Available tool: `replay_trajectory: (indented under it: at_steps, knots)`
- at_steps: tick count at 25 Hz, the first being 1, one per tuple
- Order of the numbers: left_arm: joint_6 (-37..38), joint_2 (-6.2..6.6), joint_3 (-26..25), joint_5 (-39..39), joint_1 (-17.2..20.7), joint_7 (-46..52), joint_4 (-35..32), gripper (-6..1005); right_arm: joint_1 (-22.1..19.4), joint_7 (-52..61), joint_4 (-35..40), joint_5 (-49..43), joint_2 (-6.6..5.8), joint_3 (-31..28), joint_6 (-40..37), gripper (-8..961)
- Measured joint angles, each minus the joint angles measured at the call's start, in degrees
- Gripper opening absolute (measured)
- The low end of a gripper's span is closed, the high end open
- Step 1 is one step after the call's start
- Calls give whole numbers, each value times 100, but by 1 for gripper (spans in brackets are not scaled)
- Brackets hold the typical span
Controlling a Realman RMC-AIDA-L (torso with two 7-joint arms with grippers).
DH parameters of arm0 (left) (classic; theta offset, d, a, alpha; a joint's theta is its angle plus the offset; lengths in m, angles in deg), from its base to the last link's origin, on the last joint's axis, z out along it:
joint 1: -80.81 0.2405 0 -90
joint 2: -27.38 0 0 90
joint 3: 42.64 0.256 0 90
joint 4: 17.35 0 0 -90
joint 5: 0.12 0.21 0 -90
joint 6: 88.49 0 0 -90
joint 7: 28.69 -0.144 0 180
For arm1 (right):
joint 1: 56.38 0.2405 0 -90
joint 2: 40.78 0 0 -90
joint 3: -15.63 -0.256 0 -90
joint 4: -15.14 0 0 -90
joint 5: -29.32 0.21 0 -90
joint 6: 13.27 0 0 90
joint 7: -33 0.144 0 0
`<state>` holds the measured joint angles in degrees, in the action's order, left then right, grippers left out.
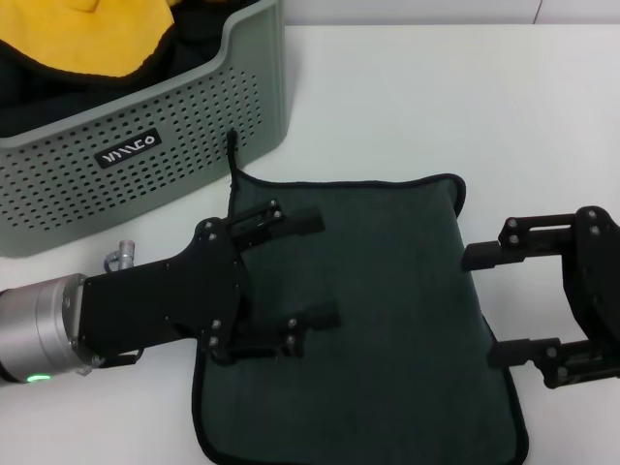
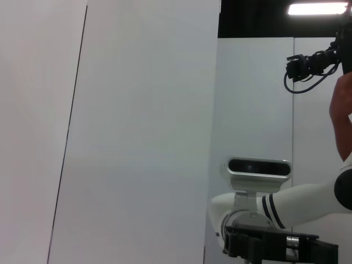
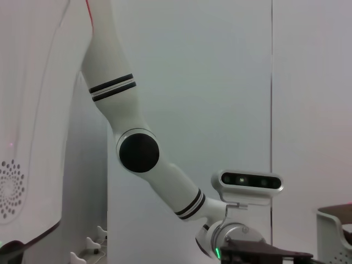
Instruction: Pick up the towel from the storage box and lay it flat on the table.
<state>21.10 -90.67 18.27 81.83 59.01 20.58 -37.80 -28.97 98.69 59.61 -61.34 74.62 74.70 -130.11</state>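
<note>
Head view alone shows the work; wrist views show mostly walls and arms. Towel (image 1: 387,329) lies flat on table (image 1: 436,97), centre to lower frame, long axis running top to bottom. Storage box (image 1: 145,165), upper left, holds yellow cloth (image 1: 87,34) and black cloth (image 1: 29,87). Left gripper (image 1: 315,266) over towel, fingers spread, holding nothing; right gripper (image 1: 489,305) at its right edge, likewise.

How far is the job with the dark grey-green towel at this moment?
Done: the dark grey-green terry towel lies spread on the white table, outside the pale perforated plastic storage box. In hand: nothing; the left gripper over it and the right gripper at its edge are open. Left: perhaps only withdrawing.
</note>
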Motion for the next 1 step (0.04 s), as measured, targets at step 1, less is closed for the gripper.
replay_trajectory:
  at_steps: [1]
  knots:
    - [-4, 0, 0, -2, 0, -1, 0, 865, 6, -15, -22, 4, 0, -9, 11, 654]
